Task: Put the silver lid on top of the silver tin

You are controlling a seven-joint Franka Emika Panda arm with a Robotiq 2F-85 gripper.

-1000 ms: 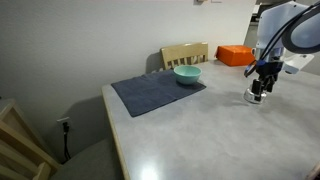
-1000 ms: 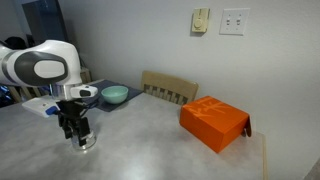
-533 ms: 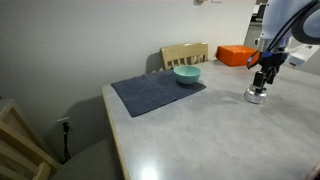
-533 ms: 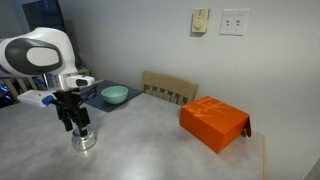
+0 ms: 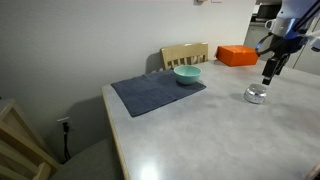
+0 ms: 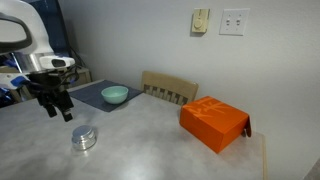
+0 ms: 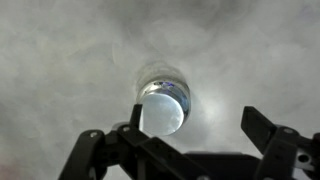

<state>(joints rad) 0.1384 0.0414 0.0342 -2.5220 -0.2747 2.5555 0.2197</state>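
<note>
The silver tin [image 5: 257,95] stands on the grey table, and the flat silver lid [image 7: 163,113] lies on top of it. It also shows in an exterior view [image 6: 83,138]. My gripper [image 5: 270,73] hangs above and a little beyond the tin, apart from it. In an exterior view [image 6: 57,108] it is up and to the left of the tin. In the wrist view the gripper [image 7: 195,125] is open and empty, with the tin below near one finger.
A teal bowl [image 5: 187,74] sits on a dark mat [image 5: 155,93]. An orange box [image 6: 213,122] lies on the table near the wall. A wooden chair [image 5: 184,54] stands behind the table.
My gripper has risen away from the lid on the tin. The lid stays on the tin.
</note>
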